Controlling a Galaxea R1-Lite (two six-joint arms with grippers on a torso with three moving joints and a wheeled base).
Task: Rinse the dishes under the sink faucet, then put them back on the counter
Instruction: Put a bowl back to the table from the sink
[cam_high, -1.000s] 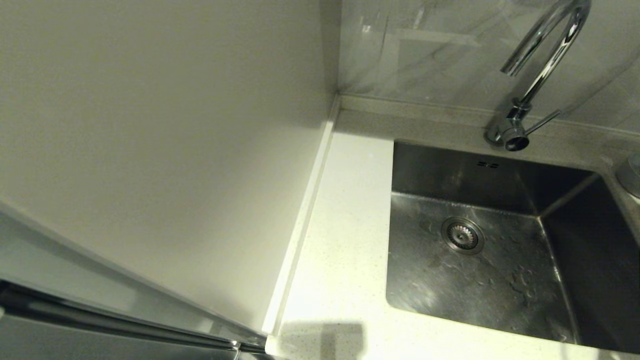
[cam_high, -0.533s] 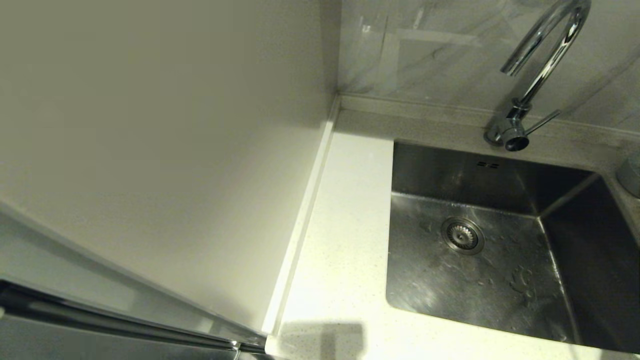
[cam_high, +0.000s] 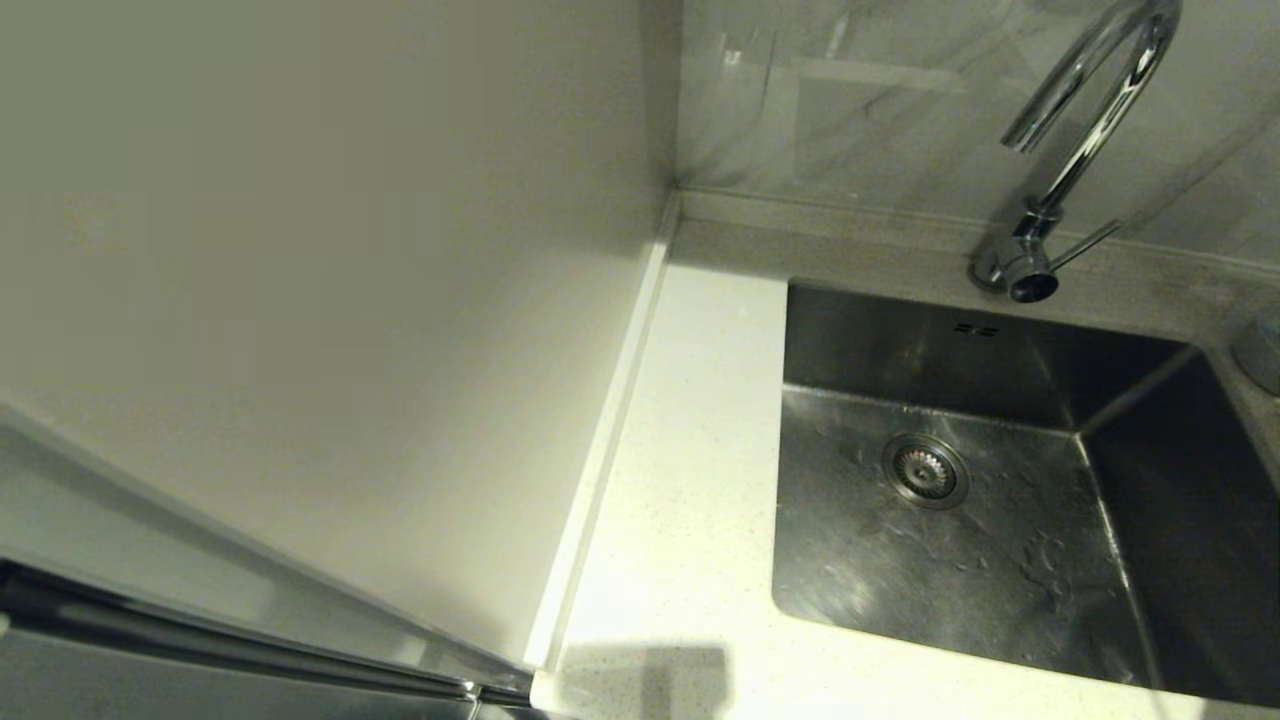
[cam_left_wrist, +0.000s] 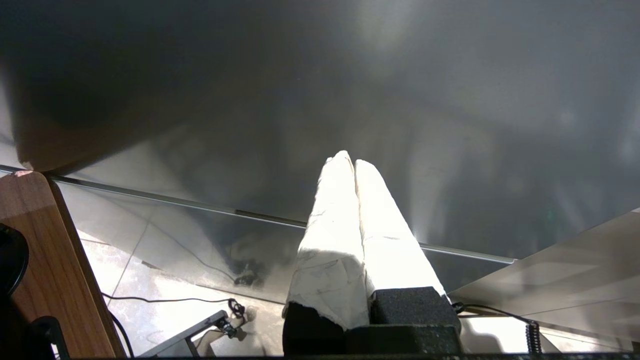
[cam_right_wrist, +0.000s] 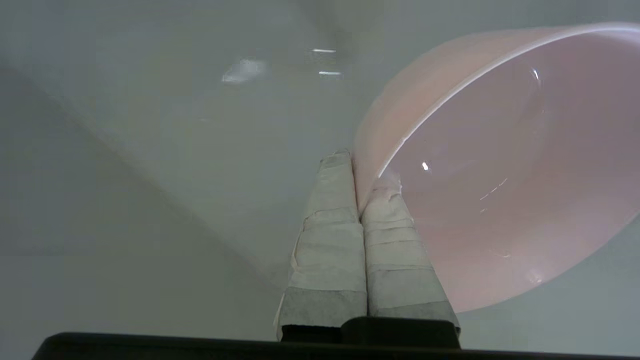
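Note:
My right gripper (cam_right_wrist: 357, 172) is shut on the rim of a pale pink bowl (cam_right_wrist: 505, 170), one finger outside the wall and one inside; neither shows in the head view. The bowl's inside is bare and glossy. In the head view the steel sink (cam_high: 1000, 600) lies at the right with its round drain (cam_high: 925, 470) and nothing in it. The chrome faucet (cam_high: 1085, 120) arches over its back edge, with no water running. The white counter (cam_high: 680, 480) runs down the sink's left side. My left gripper (cam_left_wrist: 352, 162) is shut on nothing, low beside a dark panel.
A cream wall panel (cam_high: 300, 280) fills the left of the head view, up against the counter's raised edge. A grey round object (cam_high: 1262, 348) sits at the sink's far right corner. Below my left gripper lie a wooden surface (cam_left_wrist: 35, 250) and floor cables (cam_left_wrist: 170, 300).

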